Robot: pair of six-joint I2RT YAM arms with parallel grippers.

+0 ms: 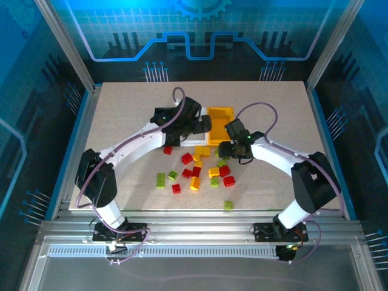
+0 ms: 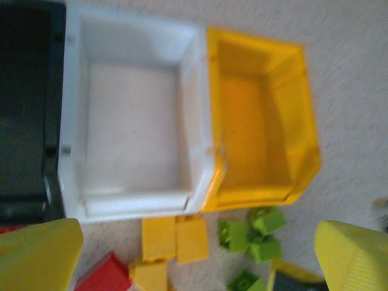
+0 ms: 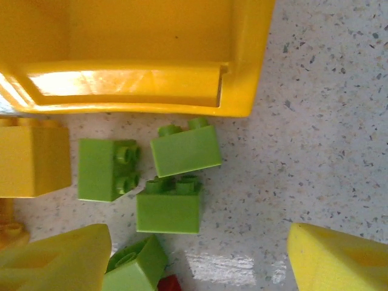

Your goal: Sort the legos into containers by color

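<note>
The legos point(image 1: 195, 167) lie scattered in red, yellow and green on the table in front of the containers. In the left wrist view a black bin point(image 2: 24, 121), a white bin point(image 2: 136, 203) and a yellow bin point(image 2: 254, 197) stand side by side. Yellow bricks point(image 2: 176, 239), green bricks point(image 2: 251, 233) and a red brick point(image 2: 106, 276) lie just before them. My left gripper point(image 2: 197, 260) hangs open above these bricks, holding nothing. My right gripper point(image 3: 197, 260) is open low over a cluster of green bricks point(image 3: 168, 205) next to the yellow bin point(image 3: 133, 85).
A yellow brick point(image 3: 33, 159) lies left of the green cluster. One green brick point(image 1: 228, 205) sits alone near the table's front edge. Metal frame posts and rails border the table point(image 1: 121, 109).
</note>
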